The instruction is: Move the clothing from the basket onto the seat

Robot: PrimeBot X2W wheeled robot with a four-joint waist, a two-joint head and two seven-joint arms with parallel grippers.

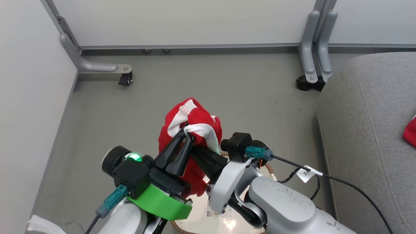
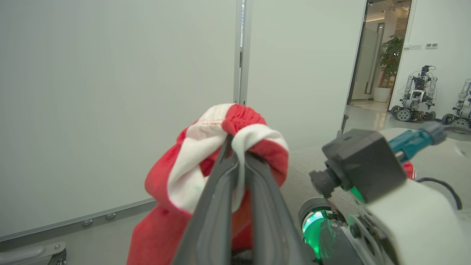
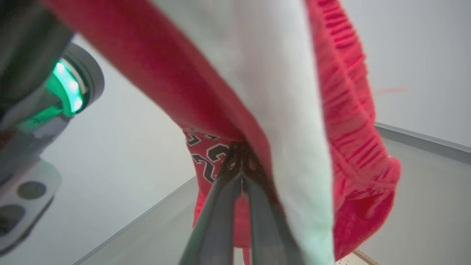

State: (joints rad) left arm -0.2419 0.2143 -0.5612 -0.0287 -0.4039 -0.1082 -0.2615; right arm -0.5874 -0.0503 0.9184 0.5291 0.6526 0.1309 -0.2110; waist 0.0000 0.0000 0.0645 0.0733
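A bunched piece of red and white clothing (image 1: pixel 191 122) hangs in the air above the basket (image 1: pixel 179 226), whose brown rim and white bottom show under my arms. My left gripper (image 1: pixel 188 131) is shut on the top of the bundle, with white fabric pinched between its fingers (image 2: pixel 224 184). From the right, my right gripper (image 1: pixel 196 150) reaches into the lower folds. In the right wrist view it (image 3: pixel 241 149) is shut on red fabric of the clothing (image 3: pixel 287 92), beside a printed 23. The grey seat (image 1: pixel 370 130) is at the right.
Another red piece (image 1: pixel 410 131) lies on the seat at the right edge. Grey floor stretches ahead to white partition panels on wheeled metal feet (image 1: pixel 125 78). A black cable (image 1: pixel 341 180) runs from my right wrist across the seat's edge.
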